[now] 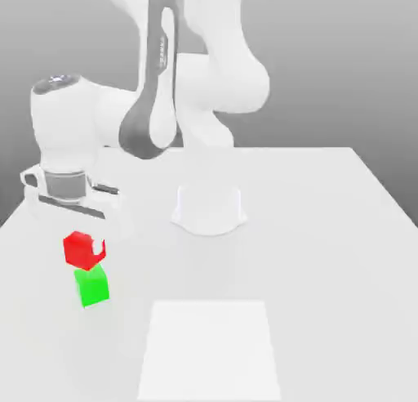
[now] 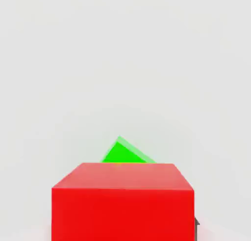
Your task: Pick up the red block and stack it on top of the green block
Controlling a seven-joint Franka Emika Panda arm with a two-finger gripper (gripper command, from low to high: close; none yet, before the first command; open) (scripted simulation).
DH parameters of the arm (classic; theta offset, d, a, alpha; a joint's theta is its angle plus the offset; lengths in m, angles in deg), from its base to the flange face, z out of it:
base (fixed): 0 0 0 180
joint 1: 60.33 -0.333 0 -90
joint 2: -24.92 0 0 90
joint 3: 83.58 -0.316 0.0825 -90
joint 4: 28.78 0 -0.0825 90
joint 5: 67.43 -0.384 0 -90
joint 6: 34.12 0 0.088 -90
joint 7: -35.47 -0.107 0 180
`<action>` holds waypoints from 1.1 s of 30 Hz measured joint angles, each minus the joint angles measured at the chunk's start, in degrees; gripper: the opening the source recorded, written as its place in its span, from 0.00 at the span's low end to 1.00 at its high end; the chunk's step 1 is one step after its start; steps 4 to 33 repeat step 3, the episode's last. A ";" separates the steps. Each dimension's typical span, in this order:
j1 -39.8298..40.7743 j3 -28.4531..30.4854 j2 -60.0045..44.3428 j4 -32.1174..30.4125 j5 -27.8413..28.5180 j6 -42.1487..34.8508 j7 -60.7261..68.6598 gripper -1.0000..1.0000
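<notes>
The red block hangs between the fingers of my gripper, which is shut on it, at the exterior view's left. Directly beneath it stands the green block on the white table. The red block's underside meets the green block's top edge in this view, and I cannot tell whether they touch. In the hand view the red block is close up, with one corner of the green block peeking out past its far edge.
The arm's round white base stands at the middle of the table, to the exterior view's right of the blocks. A lighter white rectangle lies flat near the front edge.
</notes>
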 joint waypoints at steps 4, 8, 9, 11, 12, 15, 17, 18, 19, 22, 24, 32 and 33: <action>0.07 -0.49 -1.31 0.05 -1.44 1.21 1.02 1.00; 0.07 -0.49 -1.31 0.05 -1.44 1.21 1.02 1.00; 0.07 -0.49 -1.31 0.05 -1.44 1.21 1.02 1.00; 0.07 -0.49 -1.31 0.05 -1.44 1.21 1.02 1.00; 0.07 -0.49 -1.31 0.05 -1.44 1.21 1.02 1.00; 0.07 -0.49 -1.31 0.05 -1.44 1.21 1.02 1.00; 0.07 -0.49 -1.31 0.05 -1.44 1.21 1.02 1.00; 0.07 -0.49 -1.31 0.05 -1.44 1.21 1.02 1.00; 0.07 -0.49 -1.31 0.05 -1.44 1.21 1.02 1.00; 0.07 -0.49 -1.31 0.05 -1.44 1.21 1.02 1.00; 0.07 -0.49 -1.31 0.05 -1.44 1.21 1.02 1.00; 0.07 -0.49 -1.31 0.05 -1.44 1.21 1.02 1.00; 0.07 -0.49 -1.31 0.05 -1.44 1.21 1.02 1.00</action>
